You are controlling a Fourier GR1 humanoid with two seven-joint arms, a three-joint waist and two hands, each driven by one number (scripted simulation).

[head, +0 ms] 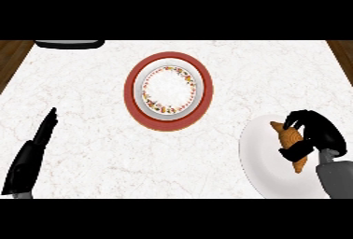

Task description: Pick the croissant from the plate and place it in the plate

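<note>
The black right hand (312,133) is curling its fingers and thumb around the golden-brown croissant (292,142), which is lying on the plain white plate (265,165) at near right. The black left hand (34,149) is resting open at near left. The floral-rimmed white plate (169,89) is sitting on a red round mat (132,105) farther back.

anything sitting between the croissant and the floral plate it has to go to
Nothing visible. The right hand is curled round the croissant on the white plate; bare counter lies between it and the floral plate. The left hand rests far off.
</note>
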